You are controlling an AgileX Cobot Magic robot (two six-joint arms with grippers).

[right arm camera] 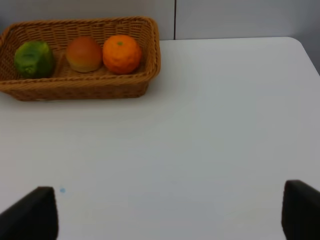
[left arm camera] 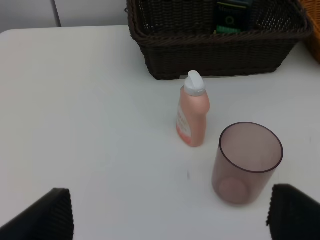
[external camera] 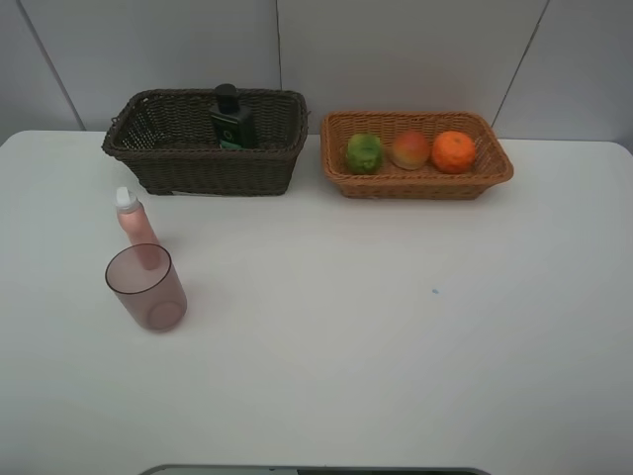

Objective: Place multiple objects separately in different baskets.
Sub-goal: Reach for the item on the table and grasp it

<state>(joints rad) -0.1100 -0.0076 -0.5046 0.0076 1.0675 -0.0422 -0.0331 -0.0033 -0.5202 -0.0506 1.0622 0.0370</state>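
Nearest stands one cup point(external camera: 146, 287) beside one pink bottle point(external camera: 134, 226). One dark basket point(external camera: 198, 170) holds one black bottle point(external camera: 233, 121), one tan basket point(external camera: 415, 184) three fruits point(external camera: 410, 149). Only wrist views show left gripper point(left arm camera: 170, 212) and right gripper point(right arm camera: 167, 212), both spread.

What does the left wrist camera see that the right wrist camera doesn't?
Only the left wrist view shows the dark brown basket with the dark bottle inside, the pink bottle and the pink cup standing on the table, and the open left tool. Only the right wrist view shows the green fruit, the apple, the orange and the open right tool. Both show the white table and the tan basket, though the left view catches just its edge.
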